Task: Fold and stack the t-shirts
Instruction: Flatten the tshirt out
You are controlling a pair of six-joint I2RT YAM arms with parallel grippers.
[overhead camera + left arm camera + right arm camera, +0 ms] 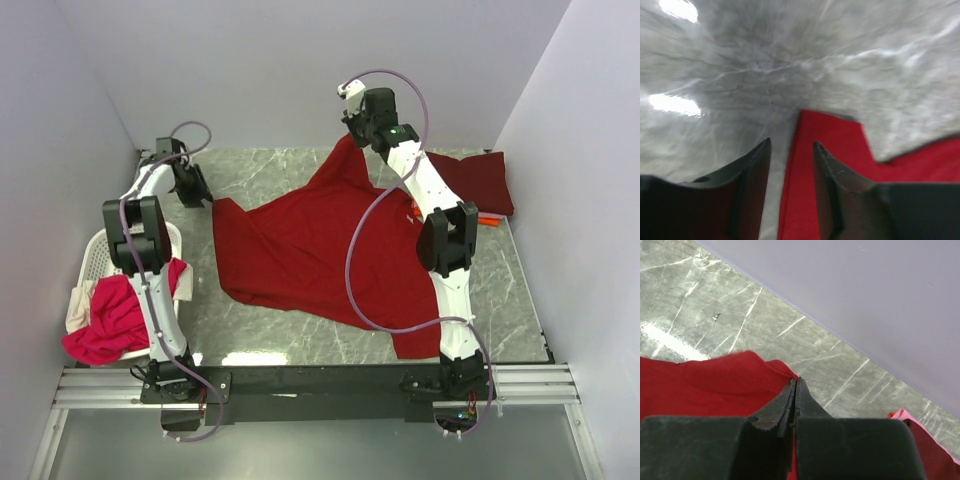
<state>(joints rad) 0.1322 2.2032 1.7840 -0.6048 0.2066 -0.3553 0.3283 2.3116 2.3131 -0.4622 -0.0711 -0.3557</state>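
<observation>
A large dark red t-shirt lies spread over the middle of the marble table. My right gripper is shut on its far corner and holds that corner lifted near the back wall; the wrist view shows the red hem pinched between the closed jaws. My left gripper is open at the shirt's far left corner, its fingers straddling the cloth edge low over the table. A folded maroon shirt lies at the far right, with orange cloth and a pink edge under it.
A white lattice basket stands at the left edge, holding a magenta-pink shirt and a cream one. Walls close in the table on three sides. The arm bases sit on the rail at the near edge.
</observation>
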